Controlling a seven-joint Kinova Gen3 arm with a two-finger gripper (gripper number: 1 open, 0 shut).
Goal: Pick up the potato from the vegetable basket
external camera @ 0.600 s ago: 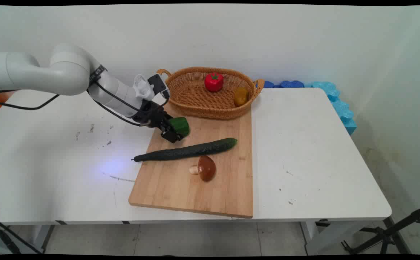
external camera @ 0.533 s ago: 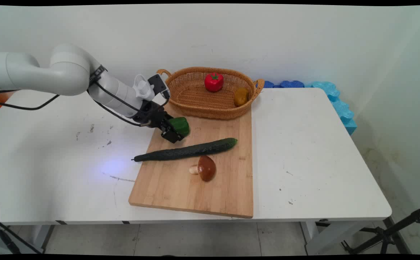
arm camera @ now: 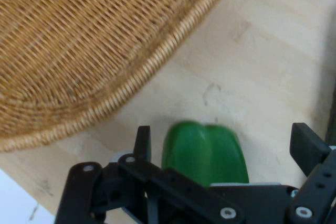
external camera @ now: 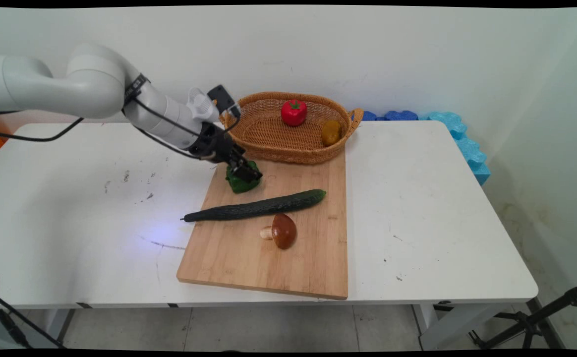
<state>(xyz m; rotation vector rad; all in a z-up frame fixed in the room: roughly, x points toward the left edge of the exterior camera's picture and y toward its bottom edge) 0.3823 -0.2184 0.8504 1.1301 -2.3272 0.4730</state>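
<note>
A green bell pepper [external camera: 240,185] [arm camera: 205,153] rests on the far left corner of the wooden cutting board [external camera: 308,258], just in front of the wicker basket [external camera: 268,144]. My gripper [external camera: 249,172] [arm camera: 226,145] hangs right above it and is open. In the hand view the pepper lies between the spread fingers [arm camera: 142,141], close to the left one, with a clear gap to the right one. A long dark cucumber [external camera: 256,207] lies across the board below the pepper, and a brown mushroom [external camera: 282,231] lies in front of it.
The basket [arm camera: 79,51] holds a red pepper [external camera: 294,112] and a yellow-brown vegetable [external camera: 330,132]. Blue foam pieces [external camera: 459,134] line the wall at the table's far right. Black cables hang from the arm at the left.
The gripper was open at the green pepper 0.5 s ago. Its fingers are still open, the pepper sits on the board, and the hand has moved slightly up and toward the basket.
</note>
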